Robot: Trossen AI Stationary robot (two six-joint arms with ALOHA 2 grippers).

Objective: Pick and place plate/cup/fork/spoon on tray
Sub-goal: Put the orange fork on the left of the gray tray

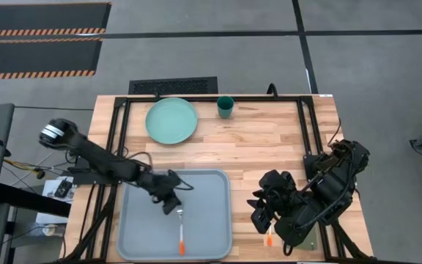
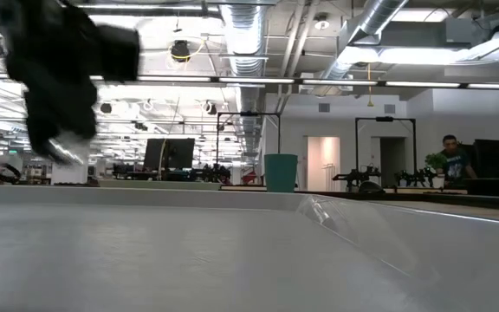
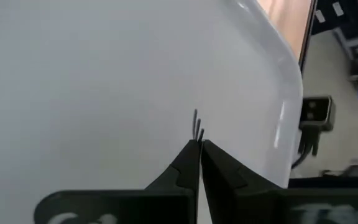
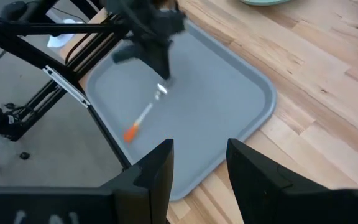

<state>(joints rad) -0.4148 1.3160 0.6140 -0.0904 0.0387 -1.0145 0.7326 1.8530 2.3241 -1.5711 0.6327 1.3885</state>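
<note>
My left gripper point(image 1: 176, 207) hangs over the tray point(image 1: 211, 238), fingers pinched together with the prongs of the fork point(image 1: 181, 231) showing just past their tips; they hold the fork above the tray, orange end away from me. My right gripper point(image 4: 199, 163) waits, spread apart, beside the tray; the plate point(image 1: 171, 120) and cup point(image 1: 226, 107) sit on the table's far side.

the fork point(image 1: 181, 229) is held above the tray point(image 1: 211, 183), its prongs right at the left gripper point(image 1: 178, 207) and its handle trailing away from it. the plate point(image 1: 171, 120) and cup point(image 1: 226, 107) sit on the worktop point(image 1: 269, 139) well beyond that gripper, outside the tray, cup just right of plate. the right gripper point(image 1: 259, 217) hangs beside the tray's right rim.
</note>
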